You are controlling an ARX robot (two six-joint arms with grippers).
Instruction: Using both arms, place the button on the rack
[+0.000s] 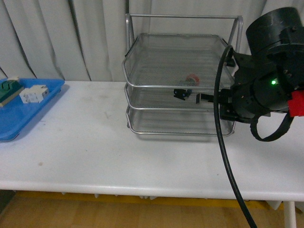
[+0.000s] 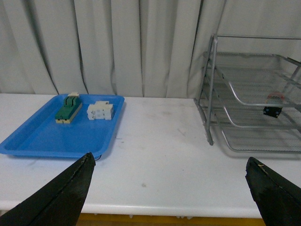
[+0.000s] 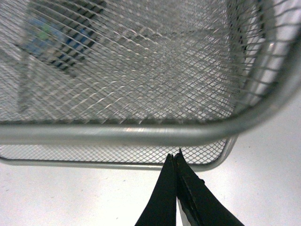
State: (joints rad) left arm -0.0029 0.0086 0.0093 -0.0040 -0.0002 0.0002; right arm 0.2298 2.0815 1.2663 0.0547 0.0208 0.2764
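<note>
**Button sits in the rack's middle tray; right gripper pinched together at the rack front**

The button (image 1: 186, 88) rests in the middle tray of the wire rack (image 1: 180, 76), toward the front, its red cap showing through the mesh above the dark body. In the left wrist view the same button (image 2: 273, 106) shows inside the rack (image 2: 244, 94), again on the middle level.

The right arm (image 1: 266, 80) hangs at the rack's right front corner. Its gripper (image 3: 176, 162) is pressed together with nothing between the tips, which sit just below the front rim wire of a tray, over the white table (image 3: 70, 197). The right wrist view looks closely through the rack's mesh (image 3: 141, 70); a blurred bluish shape lies behind it, too unclear to name.

The left gripper (image 2: 169, 174) is spread wide and empty, its two dark fingertips (image 2: 77, 181) far apart at the lower corners of its own view, above the table (image 2: 160, 155) and well away from the rack.

A blue tray (image 1: 23, 114) lies at the table's left end, holding a green-and-cream block (image 2: 67, 108) and a white terminal block (image 2: 100, 111) side by side.
</note>
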